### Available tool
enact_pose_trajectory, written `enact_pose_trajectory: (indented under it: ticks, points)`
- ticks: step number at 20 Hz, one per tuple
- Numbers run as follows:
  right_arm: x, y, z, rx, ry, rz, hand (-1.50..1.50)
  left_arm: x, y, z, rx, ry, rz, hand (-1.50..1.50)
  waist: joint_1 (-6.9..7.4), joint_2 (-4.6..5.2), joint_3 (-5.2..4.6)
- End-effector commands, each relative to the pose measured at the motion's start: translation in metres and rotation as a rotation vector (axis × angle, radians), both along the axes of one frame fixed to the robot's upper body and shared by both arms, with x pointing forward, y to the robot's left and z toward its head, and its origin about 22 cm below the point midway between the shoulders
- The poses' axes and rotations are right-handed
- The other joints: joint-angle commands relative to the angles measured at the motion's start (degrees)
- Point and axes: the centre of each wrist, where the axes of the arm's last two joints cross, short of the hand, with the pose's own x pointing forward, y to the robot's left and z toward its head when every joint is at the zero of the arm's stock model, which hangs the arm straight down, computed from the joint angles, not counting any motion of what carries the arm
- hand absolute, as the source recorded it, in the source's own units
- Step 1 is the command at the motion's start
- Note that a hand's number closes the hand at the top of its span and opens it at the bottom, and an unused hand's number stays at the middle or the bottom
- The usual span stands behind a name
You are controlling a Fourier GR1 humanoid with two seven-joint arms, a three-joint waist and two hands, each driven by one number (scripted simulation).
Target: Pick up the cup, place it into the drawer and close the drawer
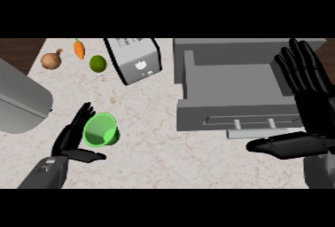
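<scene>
A green cup [101, 129] stands upright on the marble counter, its mouth facing up. My left hand [71, 138] is right beside it on the left, fingers straight and touching its rim, thumb out below it. The grey drawer [229, 80] stands pulled open at the upper right, with nothing visible inside. A pale handle [255, 132] runs along its front. My right hand [306, 102] is open at the right edge, fingers up over the drawer's right side, thumb pointing left below the handle.
At the back left lie an onion [52, 60], a carrot [79, 48] and a lime [97, 63]. A thick, box-shaped grey device [136, 60] stands beside the drawer. A large grey rounded appliance [20, 104] fills the left edge.
</scene>
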Motion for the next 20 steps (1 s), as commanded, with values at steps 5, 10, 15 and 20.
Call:
enact_pose_trajectory:
  ticks: [5, 10, 15, 20]
  points:
    - [0.004, 0.007, 0.001, 0.005, 0.005, 0.008, -1.5, -0.005, -0.016, -0.011, -0.076, -0.089, -0.057, -1.5, 0.03, 0.02, -0.02]
    - [0.003, -0.004, 0.003, 0.0, 0.012, 0.028, -1.5, 0.006, -0.032, -0.009, -0.089, -0.097, -0.074, -1.5, -0.69, 0.22, -0.07]
    - [0.007, -0.008, 0.009, 0.0, -0.002, -0.001, -1.5, 0.013, -0.045, -0.007, -0.176, -0.081, -0.129, -1.5, -1.21, 0.5, -0.15]
    - [0.007, -0.012, 0.011, -0.027, -0.005, 0.0, -1.5, 0.012, -0.063, -0.011, -0.205, -0.176, -0.178, 1.5, -0.3, 0.1, -0.05]
